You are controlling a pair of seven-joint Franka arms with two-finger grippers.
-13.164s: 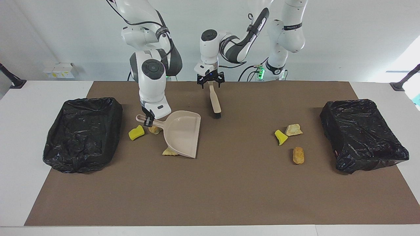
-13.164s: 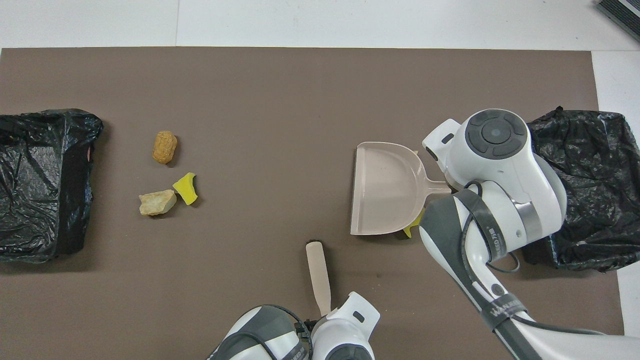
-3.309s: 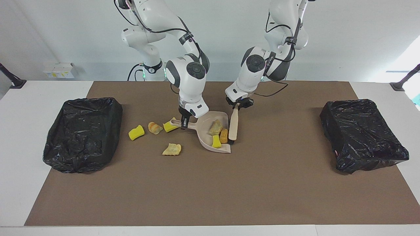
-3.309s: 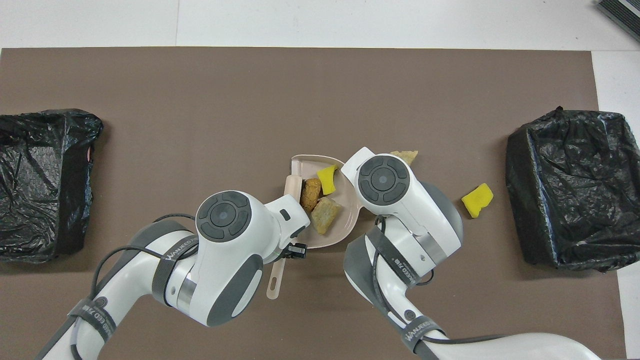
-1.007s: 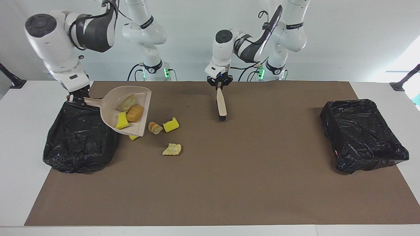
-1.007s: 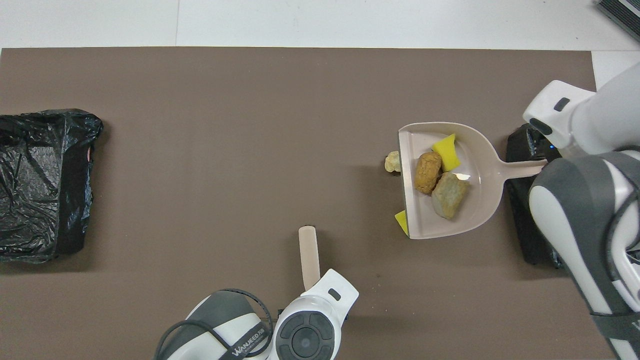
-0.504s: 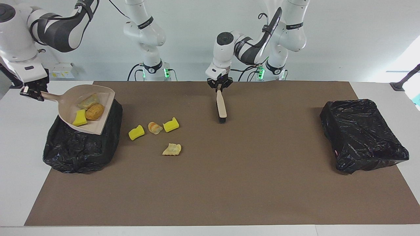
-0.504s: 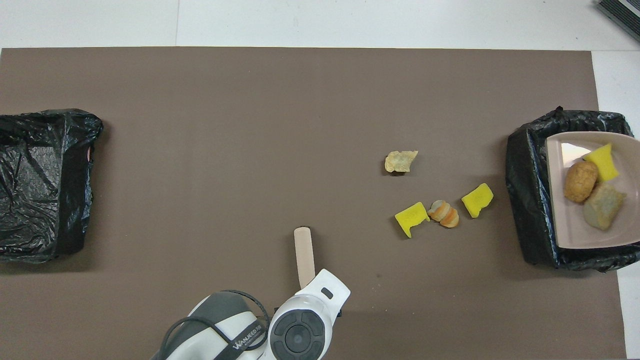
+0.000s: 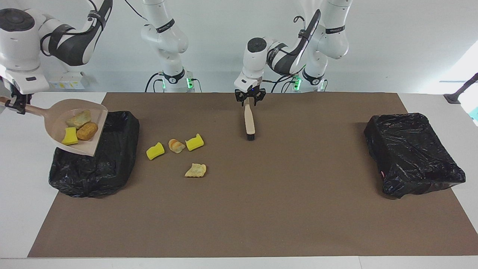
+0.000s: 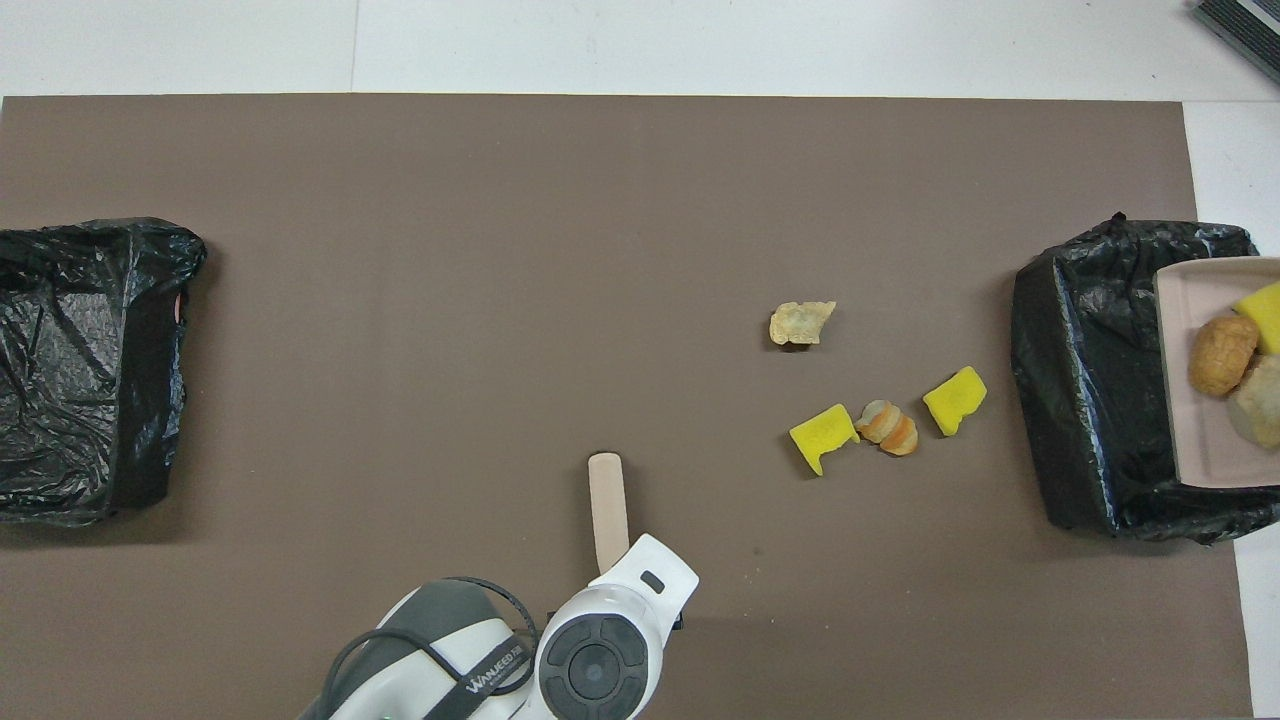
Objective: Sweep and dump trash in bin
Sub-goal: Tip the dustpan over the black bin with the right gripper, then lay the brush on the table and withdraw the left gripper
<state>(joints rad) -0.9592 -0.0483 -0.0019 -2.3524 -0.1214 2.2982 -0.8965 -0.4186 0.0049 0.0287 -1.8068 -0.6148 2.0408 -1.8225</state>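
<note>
At the right arm's end of the surface, up in the air: right hand, clamped together on the handle of the beige dustpan; pan tilted, open lip lowest, over the black-lined bin at that end; in the overhead view only the pan's lip end visible, over the same bin.

Part of the trash inside the pan: a yellow sponge piece, a tan-orange bread chunk, a paler crusty chunk; all three bunched together, touching.

Rest of the trash loose on the brown mat, beside the bin toward the middle: a yellow sponge scrap, a small bread roll just beside it, a second yellow sponge scrap just beside the roll; a flat crusty scrap apart from that row, farther from the robots.

Mid-surface, near the robots' edge of the mat: left hand at the top end of the brush; dark bristle end down on the mat; clamped or let go, impossible to tell.

At the left arm's end: a second black-lined bin, well apart from everything else.
</note>
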